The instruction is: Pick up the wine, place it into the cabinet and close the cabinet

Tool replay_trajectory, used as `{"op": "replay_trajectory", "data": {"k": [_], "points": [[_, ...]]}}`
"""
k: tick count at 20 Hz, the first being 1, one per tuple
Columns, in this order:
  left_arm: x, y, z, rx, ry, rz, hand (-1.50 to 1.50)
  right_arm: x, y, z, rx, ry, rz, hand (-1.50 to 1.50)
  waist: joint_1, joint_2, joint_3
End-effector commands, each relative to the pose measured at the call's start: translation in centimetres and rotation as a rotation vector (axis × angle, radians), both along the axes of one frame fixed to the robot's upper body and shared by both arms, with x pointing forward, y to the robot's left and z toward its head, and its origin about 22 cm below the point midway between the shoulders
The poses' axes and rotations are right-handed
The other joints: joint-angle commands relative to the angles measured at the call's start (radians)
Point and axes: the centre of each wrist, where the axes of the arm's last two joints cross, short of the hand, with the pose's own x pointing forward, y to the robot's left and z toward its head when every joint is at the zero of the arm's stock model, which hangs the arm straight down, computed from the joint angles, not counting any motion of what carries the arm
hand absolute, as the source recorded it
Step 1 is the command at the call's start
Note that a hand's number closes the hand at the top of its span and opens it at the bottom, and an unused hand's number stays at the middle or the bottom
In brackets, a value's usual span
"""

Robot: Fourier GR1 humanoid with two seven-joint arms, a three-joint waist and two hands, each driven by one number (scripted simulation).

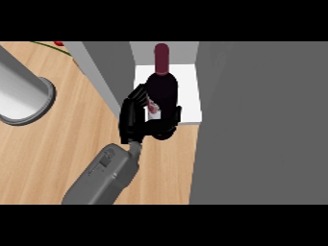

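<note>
Wooden tabletop [38, 149] runs up to the cabinet [189, 79]. The wine [165, 89] lies over the cabinet's white floor, neck pointing deeper in. At the cabinet's mouth the left hand [133, 117] is curled round the bottle's base. Right of the cabinet, the broad grey door [266, 120] stands open, and it looks to have free room to swing shut once the arm is out.

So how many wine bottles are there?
1. The dark glass wine bottle with a red neck is at the white cabinet shelf, held by the black left hand. The grey panel may hide others.
</note>
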Motion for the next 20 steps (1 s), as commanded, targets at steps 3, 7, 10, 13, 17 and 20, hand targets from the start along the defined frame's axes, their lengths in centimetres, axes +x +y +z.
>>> {"op": "replay_trajectory", "data": {"k": [3,7,10,13,17,20], "points": [[0.1,-0.1,-2.9,0.020,-0.011,0.021,1.50,-3.6,-1.2,2.6,0.068,-0.046,0.071,-1.50,-0.007,0.002,0.000],[-0.3,0.0,-4.3,-0.042,0.020,0.035,1.50,-3.9,-0.6,2.5,0.066,-0.029,0.079,-1.50,-0.017,0.004,-0.002],[0.2,-0.1,-4.0,-0.063,0.055,0.043,1.50,-5.1,-1.4,2.8,0.045,-0.030,0.068,-1.50,-0.013,-0.001,0.000],[2.5,-0.6,-2.2,-0.073,0.058,0.022,1.50,-3.8,-1.0,1.9,0.071,-0.042,0.053,-1.50,-0.003,0.000,0.000],[3.1,0.0,-3.1,-0.062,0.064,0.039,1.50,-5.0,-1.0,2.2,0.059,-0.031,0.067,-1.50,-0.004,-0.001,0.000],[3.8,-1.0,-1.6,-0.076,0.077,0.057,1.50,-4.0,-1.2,1.8,0.076,-0.014,0.069,-1.50,-0.002,0.000,0.000]]}}
